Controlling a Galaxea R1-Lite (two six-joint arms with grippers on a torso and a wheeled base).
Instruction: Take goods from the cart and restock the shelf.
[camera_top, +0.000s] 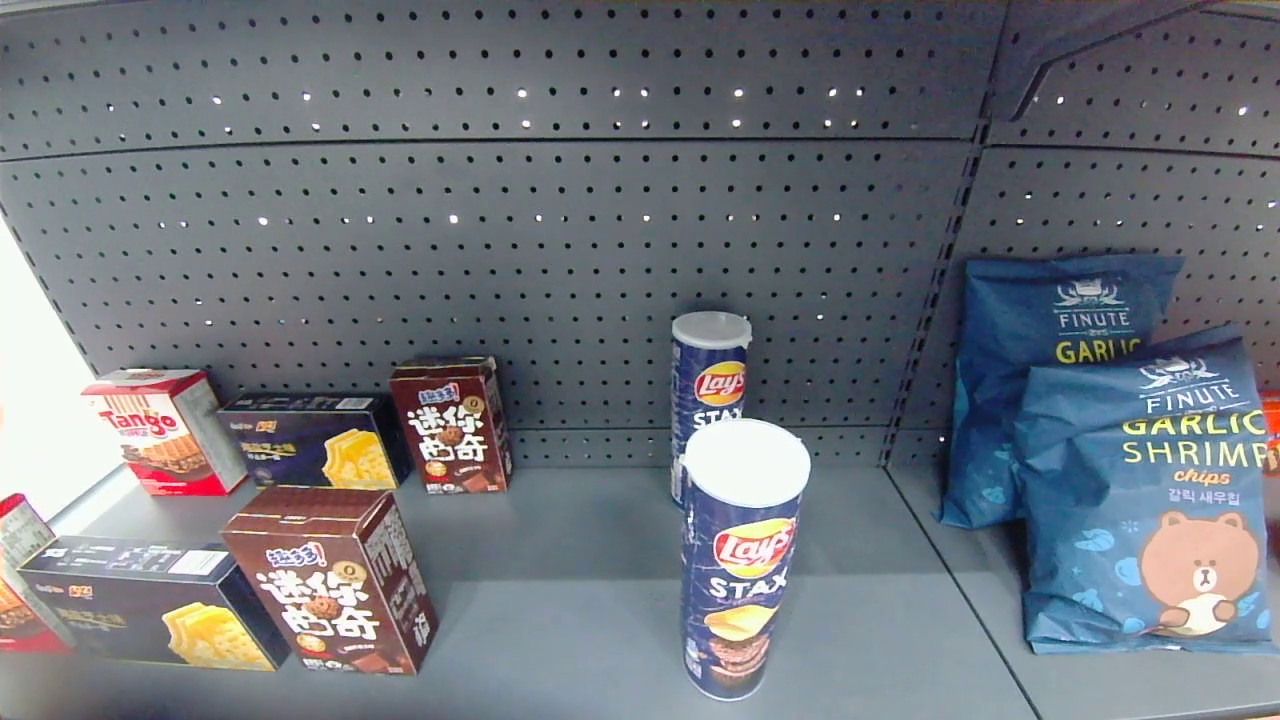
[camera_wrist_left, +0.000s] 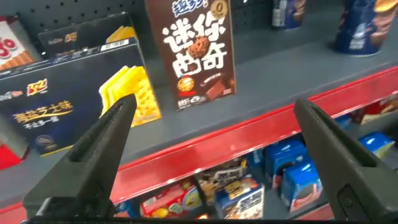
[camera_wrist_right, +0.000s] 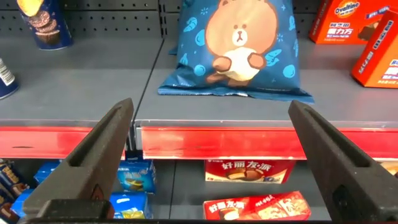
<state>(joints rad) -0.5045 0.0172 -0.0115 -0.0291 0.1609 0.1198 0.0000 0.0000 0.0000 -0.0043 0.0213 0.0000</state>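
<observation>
Two blue chip cans stand on the grey shelf (camera_top: 560, 590), one in front (camera_top: 742, 560) and one behind (camera_top: 708, 395). Left of them are brown cookie boxes (camera_top: 335, 580) (camera_top: 450, 423), dark wafer boxes (camera_top: 150, 615) (camera_top: 310, 440) and a red wafer box (camera_top: 165, 430). Two blue shrimp chip bags (camera_top: 1145, 500) lean at the right. My left gripper (camera_wrist_left: 214, 143) is open and empty, just in front of the shelf's red edge (camera_wrist_left: 249, 134), facing a brown cookie box (camera_wrist_left: 196, 53). My right gripper (camera_wrist_right: 211, 149) is open and empty, facing the front chip bag (camera_wrist_right: 239, 46).
A perforated grey back panel (camera_top: 500, 250) closes the shelf behind. Below the red edge strip (camera_wrist_right: 249, 140), a lower shelf holds blue packs (camera_wrist_left: 298, 177) and red boxes (camera_wrist_right: 261, 205). Orange boxes (camera_wrist_right: 367, 37) stand beside the chip bag. Open shelf floor lies between the boxes and the cans.
</observation>
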